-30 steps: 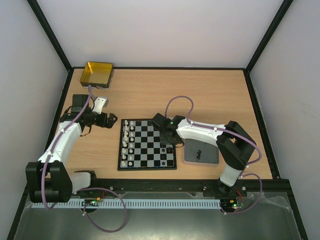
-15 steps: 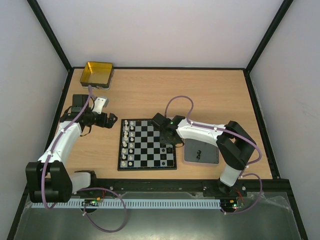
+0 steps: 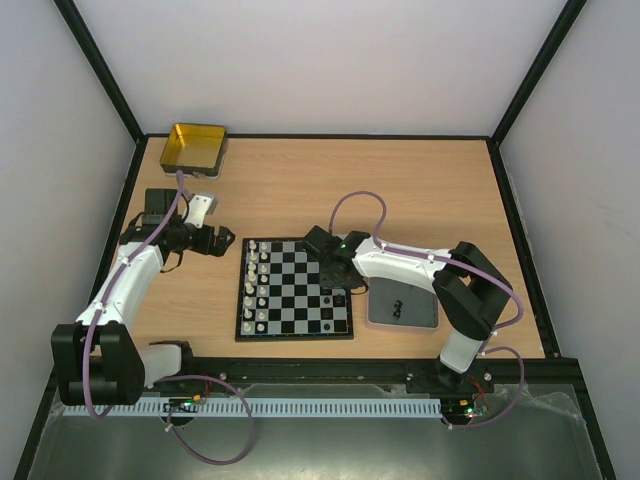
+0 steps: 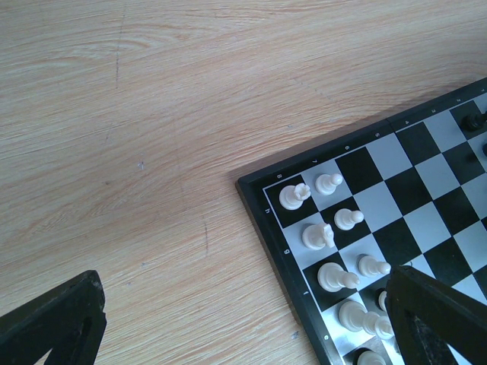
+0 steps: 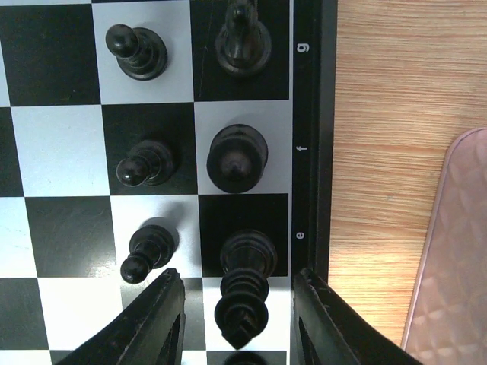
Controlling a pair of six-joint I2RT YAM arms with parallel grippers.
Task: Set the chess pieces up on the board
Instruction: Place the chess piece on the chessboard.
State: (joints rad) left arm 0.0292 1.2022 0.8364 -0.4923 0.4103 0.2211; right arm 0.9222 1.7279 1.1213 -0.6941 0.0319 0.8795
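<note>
The board [image 3: 295, 338] lies in the middle of the table. White chess pieces [image 3: 256, 285] fill its two left columns, and they also show in the left wrist view [image 4: 318, 236]. My right gripper [image 3: 338, 290] hovers over the board's right edge. In the right wrist view its fingers [image 5: 156, 319] stand open on either side of a tall black piece [image 5: 245, 285] upright on the edge column, with a gap on each side. Other black pieces [image 5: 137, 53] stand beyond it. My left gripper [image 3: 225, 243] is wide open above bare wood, just left of the board's far left corner [image 4: 262, 220].
A grey tray [image 3: 402, 305] sits right of the board, close to my right arm, and its edge shows in the right wrist view [image 5: 456, 251]. A gold tin [image 3: 195, 148] stands at the far left corner. Black frame rails edge the table.
My right gripper's fingers have spread apart around the tall black piece, which stays standing on the board. The left arm has not moved.
</note>
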